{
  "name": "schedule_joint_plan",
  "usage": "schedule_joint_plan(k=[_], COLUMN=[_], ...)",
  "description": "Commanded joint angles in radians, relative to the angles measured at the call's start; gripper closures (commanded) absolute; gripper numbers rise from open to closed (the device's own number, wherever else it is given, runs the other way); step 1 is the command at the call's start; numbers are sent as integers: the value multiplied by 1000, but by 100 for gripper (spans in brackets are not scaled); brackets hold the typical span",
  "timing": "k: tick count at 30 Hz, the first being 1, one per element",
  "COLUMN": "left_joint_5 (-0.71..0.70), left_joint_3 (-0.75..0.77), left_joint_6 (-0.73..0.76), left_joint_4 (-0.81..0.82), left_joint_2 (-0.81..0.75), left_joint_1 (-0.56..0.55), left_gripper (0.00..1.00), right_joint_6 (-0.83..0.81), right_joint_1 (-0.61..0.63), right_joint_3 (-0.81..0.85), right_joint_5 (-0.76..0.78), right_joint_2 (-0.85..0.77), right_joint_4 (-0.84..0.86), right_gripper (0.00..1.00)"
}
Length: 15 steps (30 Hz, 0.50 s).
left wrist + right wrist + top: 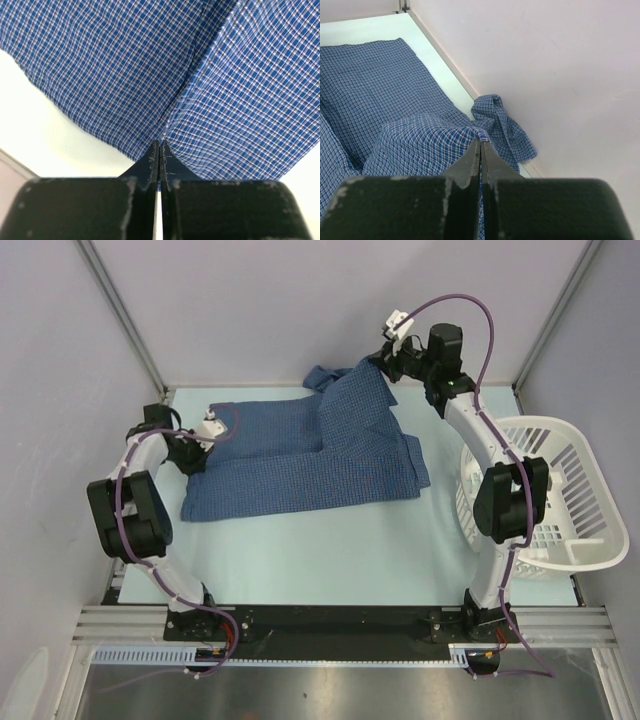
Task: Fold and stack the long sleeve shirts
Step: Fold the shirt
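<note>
Shirt (300,465) lies spread on the tabletop (330,550) between both jaws, each pair pressed together, pinching cloth at its tip. Mid-fold, I'd say; next, let go of both pinched edges.

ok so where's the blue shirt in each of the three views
Top view: the shirt lies spread across the middle of the table.
Left wrist: it fills the upper part of the picture, pinched in the left gripper.
Right wrist: left and lower centre, a fold pinched in the right gripper, a bunched end by the wall.
Shared landmark: the pale table under the cloth.
</note>
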Motion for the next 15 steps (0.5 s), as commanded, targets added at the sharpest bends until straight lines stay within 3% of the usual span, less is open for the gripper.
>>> schedule_joint_plan(k=[1,10,15], left_joint_5=[-28,-52,-77], left_joint_3=[12,4,14], left_joint_6=[-23,-25,-96], left_joint_4=[38,40,66], left_joint_2=[18,30,53], left_joint_1=[-21,-24,-24], left_gripper=[100,100,99], right_joint_6=[-8,-25,-20], right_joint_1=[1,27,53], right_joint_3=[22,-33,-55], right_joint_5=[-26,-35,20], right_joint_2=[9,30,82], right_joint_4=[80,79,129], right_gripper=[100,100,100])
